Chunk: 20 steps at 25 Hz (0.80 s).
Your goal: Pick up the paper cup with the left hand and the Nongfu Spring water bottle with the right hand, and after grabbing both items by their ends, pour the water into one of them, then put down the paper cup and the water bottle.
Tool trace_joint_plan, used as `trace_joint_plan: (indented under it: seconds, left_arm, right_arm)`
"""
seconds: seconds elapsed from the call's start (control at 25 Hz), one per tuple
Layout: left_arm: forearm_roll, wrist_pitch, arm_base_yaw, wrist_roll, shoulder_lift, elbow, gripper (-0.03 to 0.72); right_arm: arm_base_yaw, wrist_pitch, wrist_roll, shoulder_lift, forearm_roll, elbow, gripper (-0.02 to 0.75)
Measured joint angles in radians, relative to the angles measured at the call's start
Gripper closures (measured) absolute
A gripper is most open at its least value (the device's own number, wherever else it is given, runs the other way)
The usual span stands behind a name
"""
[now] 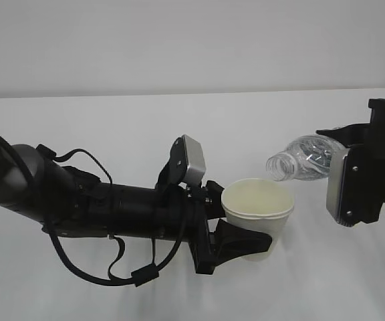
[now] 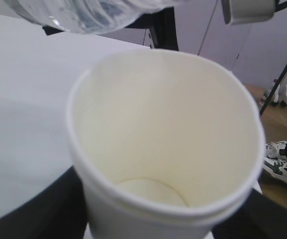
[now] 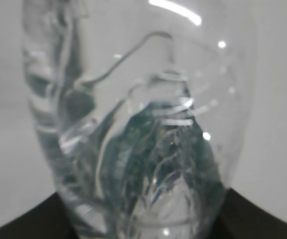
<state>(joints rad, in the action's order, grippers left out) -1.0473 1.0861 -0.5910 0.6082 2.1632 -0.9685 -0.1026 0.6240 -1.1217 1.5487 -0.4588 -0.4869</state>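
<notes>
Exterior view: paper cup [image 1: 258,208] at centre, clamped low in the left pincer [image 1: 240,242]; Nongfu Spring water bottle [image 1: 304,158] gripped by the right pincer [image 1: 345,157], lying near-level, mouth just above the cup's right rim.

A white tabletop [image 1: 179,127] fills the scene, with a plain pale grey wall [image 1: 179,40] behind it. Past the tabletop's edge, a brownish floor [image 2: 278,169] shows, with black-and-white sneakers [image 2: 283,167] and thin black stand legs [image 2: 278,84].
</notes>
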Motion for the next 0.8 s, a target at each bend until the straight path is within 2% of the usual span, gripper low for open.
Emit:
trace_joint_plan:
  seconds: [0.8]
  left_arm:
    - [-0.021, 0.0, 0.0, 0.0, 0.0, 0.0, 0.208]
  right_arm:
    - [0.0, 0.023, -0.05, 0.0, -0.001, -0.001, 0.377]
